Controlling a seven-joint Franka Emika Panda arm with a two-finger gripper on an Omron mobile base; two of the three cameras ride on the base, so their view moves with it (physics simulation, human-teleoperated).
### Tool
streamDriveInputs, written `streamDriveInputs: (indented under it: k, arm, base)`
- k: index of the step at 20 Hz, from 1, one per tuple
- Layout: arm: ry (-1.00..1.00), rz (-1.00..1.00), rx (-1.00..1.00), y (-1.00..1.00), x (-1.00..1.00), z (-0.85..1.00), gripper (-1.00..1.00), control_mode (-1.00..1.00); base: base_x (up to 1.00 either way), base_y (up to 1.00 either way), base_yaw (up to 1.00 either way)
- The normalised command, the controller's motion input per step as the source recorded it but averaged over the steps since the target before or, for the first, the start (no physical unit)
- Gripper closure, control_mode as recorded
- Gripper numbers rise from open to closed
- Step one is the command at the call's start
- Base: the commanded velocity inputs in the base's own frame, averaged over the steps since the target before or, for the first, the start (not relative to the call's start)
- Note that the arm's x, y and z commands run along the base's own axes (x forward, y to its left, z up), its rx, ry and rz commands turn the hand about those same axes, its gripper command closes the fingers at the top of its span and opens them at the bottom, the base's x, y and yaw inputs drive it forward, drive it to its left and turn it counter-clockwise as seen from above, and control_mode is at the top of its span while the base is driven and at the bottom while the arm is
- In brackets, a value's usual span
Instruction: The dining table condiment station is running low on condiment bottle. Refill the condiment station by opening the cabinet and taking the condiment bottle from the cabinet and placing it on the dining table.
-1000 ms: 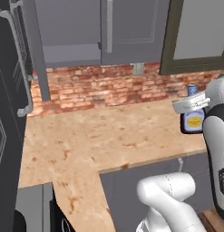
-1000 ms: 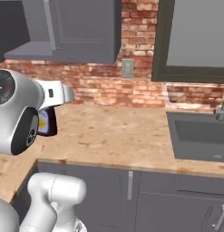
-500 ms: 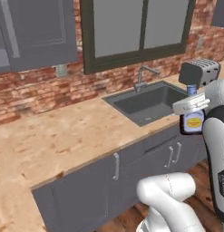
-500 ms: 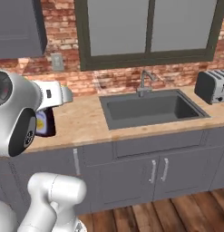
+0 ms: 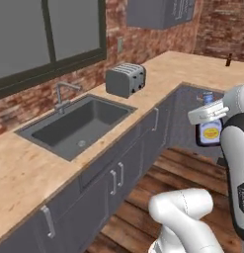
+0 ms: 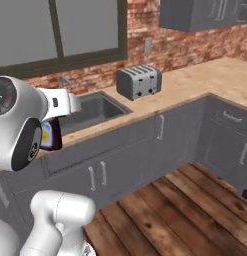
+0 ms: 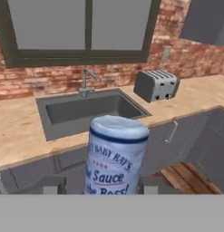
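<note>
My gripper is shut on the condiment bottle, whose bluish cap and cream label rise between the two dark fingers in the hand view. In the left base view the dark, bulbous bottle hangs under the white hand at the right, above the wooden floor. In the right base view the bottle peeks out behind the arm's big joint at the left. The dining table is out of view.
A sink with a faucet and a silver toaster sit on the beige L-shaped counter. A grey wall cabinet hangs at the upper right. A slim dark bottle stands far along the counter. Wooden floor lies open below.
The whole scene has swept leftward as the base turned: corner counter, then sink, now toaster and the counter's far leg. The bottle stays in the gripper at the same spot.
</note>
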Motion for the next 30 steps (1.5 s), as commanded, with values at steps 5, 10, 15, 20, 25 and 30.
streamDriveInputs:
  k: [5,10,15,20,25,30]
  arm:
    - [0.0,0.0,0.0,0.0,0.0,0.0,1.0,1.0]
    - [0.0,0.0,0.0,0.0,0.0,0.0,1.0,1.0]
    - [0.0,0.0,0.0,0.0,0.0,0.0,1.0,1.0]
    - [0.0,0.0,0.0,0.0,0.0,0.0,1.0,1.0]
    - [0.0,0.0,0.0,0.0,0.0,0.0,1.0,1.0]
    - [0.0,0.0,0.0,0.0,0.0,0.0,1.0,1.0]
  base:
    - [0.0,-0.68,-0.66]
    - [0.0,-0.61,-0.7]
    - [0.03,-0.68,-0.68]
    - [0.12,-0.75,-0.64]
    - [0.17,-0.61,-0.57]
    - [0.17,-0.29,-0.38]
